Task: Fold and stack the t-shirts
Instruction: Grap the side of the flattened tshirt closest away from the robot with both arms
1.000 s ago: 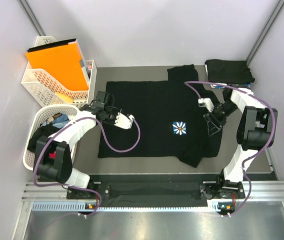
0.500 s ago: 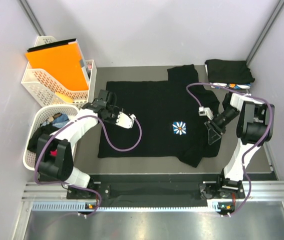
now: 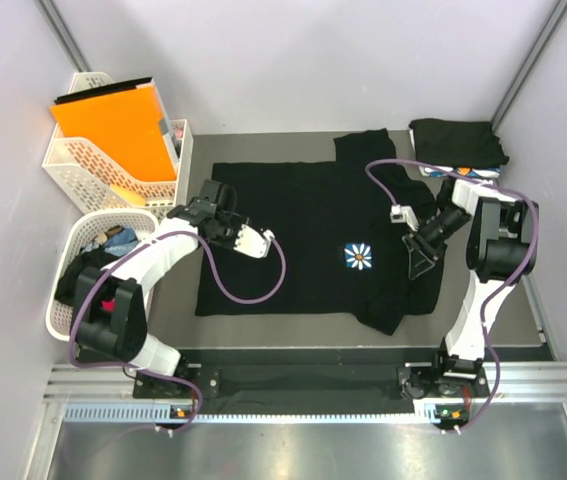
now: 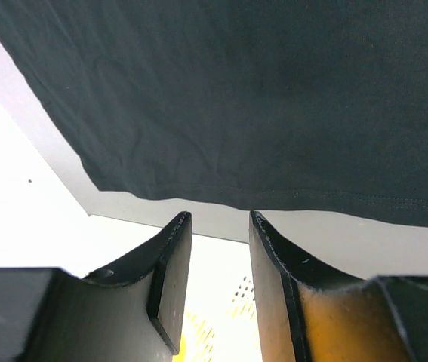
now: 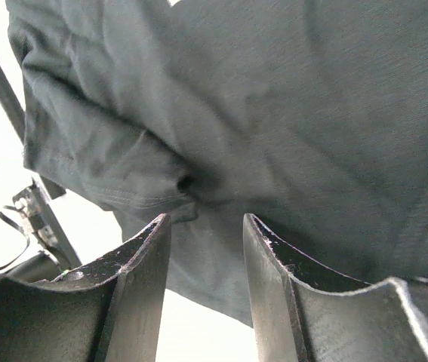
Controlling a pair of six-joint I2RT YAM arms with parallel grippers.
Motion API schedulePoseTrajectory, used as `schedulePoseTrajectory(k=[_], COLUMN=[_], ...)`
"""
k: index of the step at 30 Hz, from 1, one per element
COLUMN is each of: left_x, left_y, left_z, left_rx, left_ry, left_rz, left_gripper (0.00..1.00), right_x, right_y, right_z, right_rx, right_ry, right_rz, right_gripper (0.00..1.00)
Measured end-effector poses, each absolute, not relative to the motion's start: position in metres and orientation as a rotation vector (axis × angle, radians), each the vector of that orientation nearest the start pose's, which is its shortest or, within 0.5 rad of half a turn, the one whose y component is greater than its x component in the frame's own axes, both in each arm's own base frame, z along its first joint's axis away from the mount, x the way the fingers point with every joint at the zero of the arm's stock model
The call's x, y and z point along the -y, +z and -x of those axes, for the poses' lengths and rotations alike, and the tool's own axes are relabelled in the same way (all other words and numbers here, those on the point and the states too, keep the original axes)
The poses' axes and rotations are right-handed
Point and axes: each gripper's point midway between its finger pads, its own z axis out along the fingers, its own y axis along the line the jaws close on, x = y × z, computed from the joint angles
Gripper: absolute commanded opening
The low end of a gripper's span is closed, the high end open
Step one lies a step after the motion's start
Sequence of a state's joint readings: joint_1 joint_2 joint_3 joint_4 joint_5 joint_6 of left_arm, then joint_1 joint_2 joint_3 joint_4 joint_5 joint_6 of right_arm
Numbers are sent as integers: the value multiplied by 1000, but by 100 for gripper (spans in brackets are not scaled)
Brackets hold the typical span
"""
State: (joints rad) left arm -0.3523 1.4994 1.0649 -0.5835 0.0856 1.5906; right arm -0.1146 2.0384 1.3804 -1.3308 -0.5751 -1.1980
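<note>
my jaws are both apart and hold nothing. my left gripper (image 4: 220, 220) hangs right by the stitched bottom edge of the black t-shirt (image 4: 259, 98). my right gripper (image 5: 206, 222) hangs over a bunched lump (image 5: 108, 166) of the same shirt. the shirt lies spread on the table (image 3: 175, 300) with its flower print (image 3: 358, 256) up. i think i must now grab both ends to fold. i should go low, bite deep into the cloth and lift both ends together so it does not twist. far back on my right sits the folded pile (image 3: 458, 140).
</note>
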Motion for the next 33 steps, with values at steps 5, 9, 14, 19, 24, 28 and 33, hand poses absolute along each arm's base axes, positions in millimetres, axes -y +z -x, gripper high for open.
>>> schedulePoseTrajectory(k=[5, 9, 14, 19, 24, 28, 33], left_x=[108, 107, 106, 107, 108, 108, 108], left_y=[114, 114, 113, 110, 109, 108, 108], left_z=[-367, -367, -368, -370, -371, -371, -371], left_rx=[2006, 2014, 2013, 2009, 2006, 2005, 2010], left_ry=[-465, -472, -484, -474, -468, -465, -464], left_rz=[3001, 2991, 2980, 2976, 2975, 2975, 2973], left_gripper=[42, 42, 42, 42, 42, 42, 42], right_x=[-34, -36, -40, -41, -43, -41, -36], right_y=[29, 29, 28, 27, 22, 21, 27], right_z=[-271, -269, -265, -260, -247, -246, -247], right_rx=[-2590, -2587, -2586, -2590, -2610, -2616, -2634], right_ry=[1061, 1068, 1078, 1080, 1098, 1090, 1024], right_rz=[1353, 1370, 1400, 1435, 1486, 1500, 1511], right_gripper=[42, 41, 40, 24, 0, 0, 0])
